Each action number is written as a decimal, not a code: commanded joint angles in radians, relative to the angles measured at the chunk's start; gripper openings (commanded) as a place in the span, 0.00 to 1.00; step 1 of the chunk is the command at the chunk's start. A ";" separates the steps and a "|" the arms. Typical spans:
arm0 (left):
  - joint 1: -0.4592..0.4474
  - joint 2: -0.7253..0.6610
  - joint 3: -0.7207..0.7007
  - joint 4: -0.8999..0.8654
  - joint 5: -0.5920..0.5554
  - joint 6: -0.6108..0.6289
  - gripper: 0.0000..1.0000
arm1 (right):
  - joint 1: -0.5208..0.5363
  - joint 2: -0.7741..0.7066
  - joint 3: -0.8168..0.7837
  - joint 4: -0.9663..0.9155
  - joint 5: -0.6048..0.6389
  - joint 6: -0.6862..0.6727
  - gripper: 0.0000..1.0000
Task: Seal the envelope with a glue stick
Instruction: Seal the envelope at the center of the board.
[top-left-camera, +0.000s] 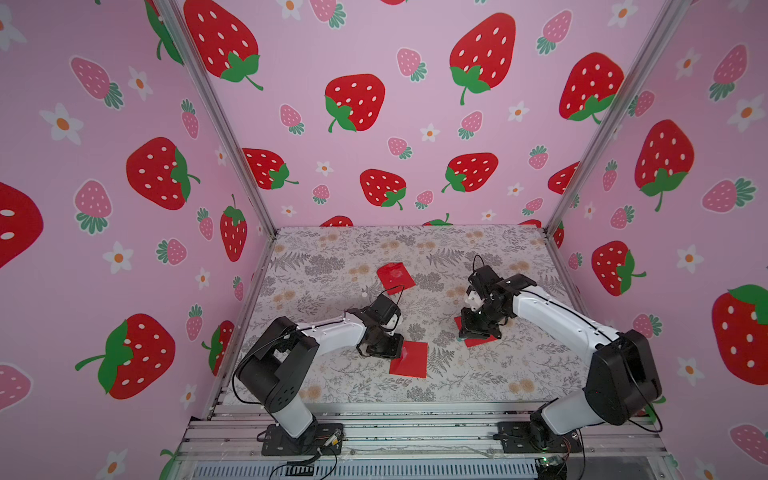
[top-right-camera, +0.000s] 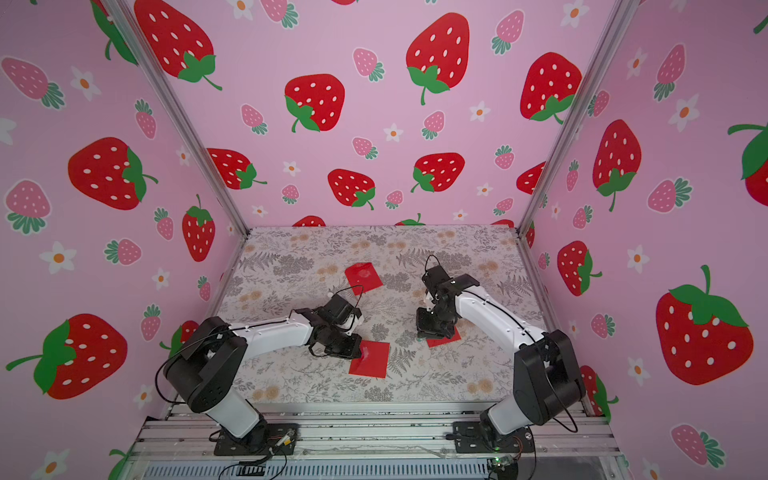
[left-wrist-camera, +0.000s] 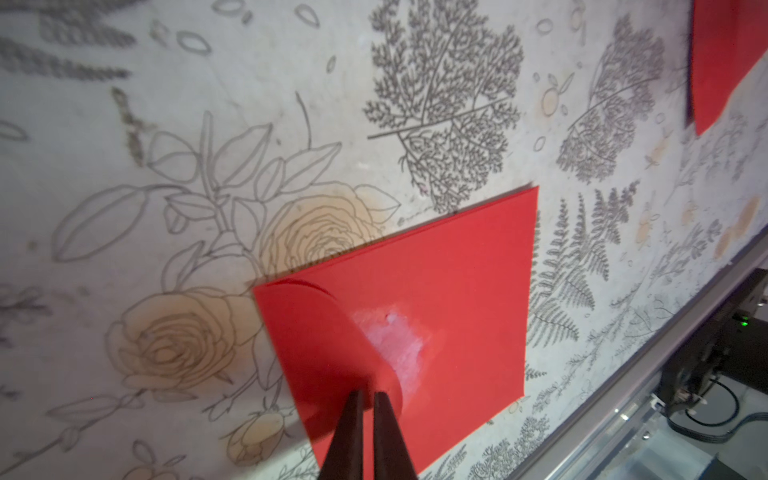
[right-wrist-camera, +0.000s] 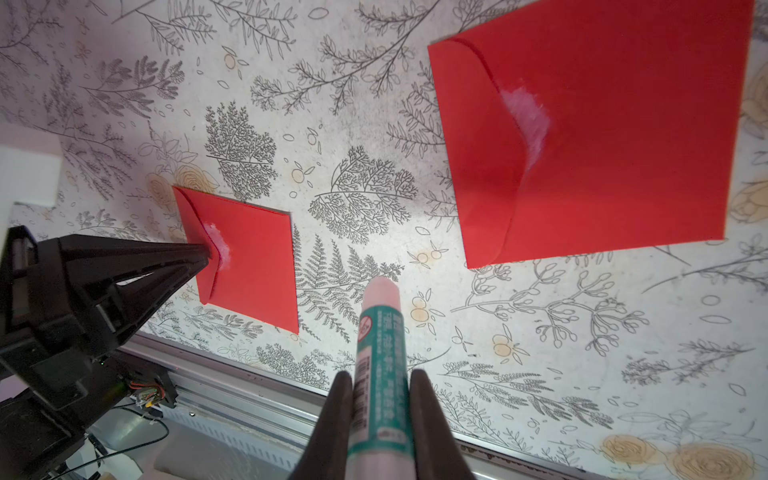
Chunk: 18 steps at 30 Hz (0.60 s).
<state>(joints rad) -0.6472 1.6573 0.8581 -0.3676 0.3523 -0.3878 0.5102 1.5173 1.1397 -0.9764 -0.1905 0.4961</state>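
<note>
A red envelope (top-left-camera: 415, 365) (top-right-camera: 372, 365) lies near the table's front middle. Its rounded flap (left-wrist-camera: 316, 340) arches up off the body, and a white glue smear (left-wrist-camera: 395, 340) shows just past the flap's edge. My left gripper (left-wrist-camera: 368, 392) (top-left-camera: 401, 353) is shut on the tip of that flap; the right wrist view shows its fingers ending at the flap (right-wrist-camera: 208, 251). My right gripper (right-wrist-camera: 380, 382) (top-left-camera: 465, 332) is shut on the glue stick (right-wrist-camera: 380, 357). The stick is a teal-banded tube, uncapped, its pale tip held above the cloth right of this envelope.
A second red envelope (top-left-camera: 482, 341) (right-wrist-camera: 623, 145) lies under the right gripper, with glue smeared along its flap. Another envelope (top-left-camera: 395, 277) lies farther back in the middle. The aluminium rail (top-left-camera: 374, 409) runs along the table's front edge, and patterned walls close three sides.
</note>
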 joint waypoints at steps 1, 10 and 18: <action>-0.020 0.028 0.032 -0.144 -0.131 0.050 0.10 | 0.005 0.019 0.022 -0.044 0.014 -0.019 0.00; -0.137 0.097 0.090 -0.229 -0.312 0.016 0.11 | 0.005 0.018 0.034 -0.045 0.024 -0.046 0.00; -0.205 0.179 0.106 -0.240 -0.352 -0.041 0.12 | 0.001 0.014 0.007 -0.033 0.033 -0.087 0.00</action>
<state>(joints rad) -0.8337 1.7397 1.0111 -0.5613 0.0250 -0.3985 0.5102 1.5307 1.1545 -0.9977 -0.1677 0.4400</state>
